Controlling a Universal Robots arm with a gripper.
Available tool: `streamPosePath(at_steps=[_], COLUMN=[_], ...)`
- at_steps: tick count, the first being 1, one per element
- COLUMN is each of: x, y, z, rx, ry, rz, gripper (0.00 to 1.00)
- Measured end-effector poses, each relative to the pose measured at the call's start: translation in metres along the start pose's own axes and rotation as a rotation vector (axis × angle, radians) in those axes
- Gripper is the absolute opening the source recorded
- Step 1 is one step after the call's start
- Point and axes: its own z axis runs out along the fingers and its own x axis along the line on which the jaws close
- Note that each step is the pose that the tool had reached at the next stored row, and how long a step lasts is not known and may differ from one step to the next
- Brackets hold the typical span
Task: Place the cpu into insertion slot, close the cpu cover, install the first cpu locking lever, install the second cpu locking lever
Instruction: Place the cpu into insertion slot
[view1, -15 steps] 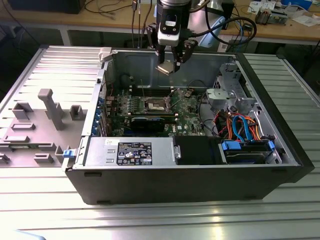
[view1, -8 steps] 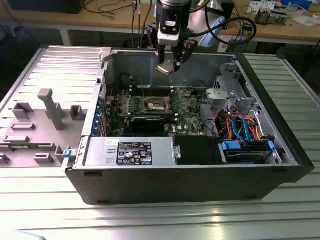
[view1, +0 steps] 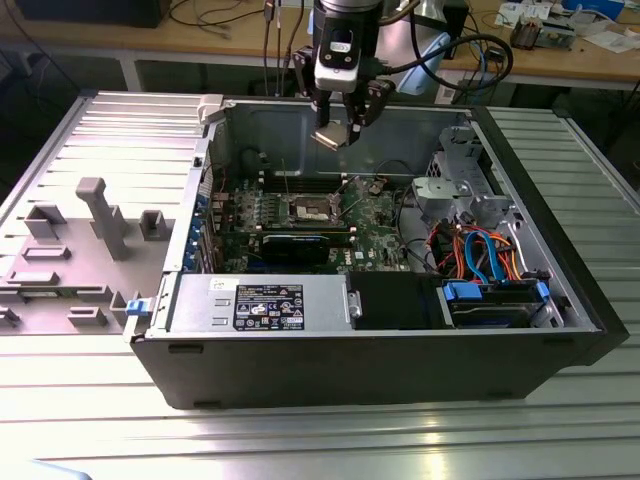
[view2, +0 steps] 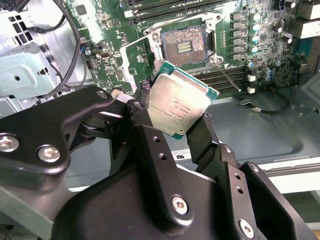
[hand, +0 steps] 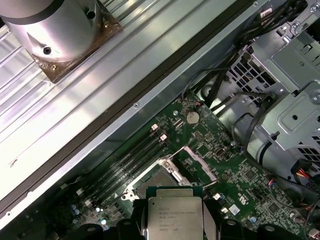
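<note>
Ribbed surface (view1: 500, 440), open case (view1: 350, 370). We note pincer (view1: 338, 128) clamped on tilted cpu (view2: 179, 106), well above board; slot (view2: 184, 46) lies below, uncovered, apparently slightly offset.

Ribbed silver metal tabletop (view1: 320, 440) across the whole foreground, grooves running side to side, soft bright glare near its front edge. Along the tabletop's edge at the exterior view's left, a grey moulded fixture plate (view1: 70, 250) with upright posts and shallow pockets. Beyond the far edge, a pale wooden workbench (view1: 230, 42) on a white leg (view1: 128, 72), deep shadow beneath. Loose cables (view1: 210, 15) strewn over the bench top. Papers and small boxes (view1: 565, 25) toward its end at the exterior view's right. Even, diffuse light throughout.
</note>
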Motion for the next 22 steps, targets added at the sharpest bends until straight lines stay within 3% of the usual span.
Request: streamPosePath(at_steps=[6, 15, 22], x=[0.0000, -0.0002, -0.0002], y=[-0.0001, -0.0006, -0.0007], z=[0.0009, 0.0078, 0.0088], rx=[-0.0014, -0.0030, -0.0029], ry=[-0.0053, -0.0157, -0.0161], rz=[0.069, 0.199, 0.208], gripper=[0.54, 0.54, 0.54])
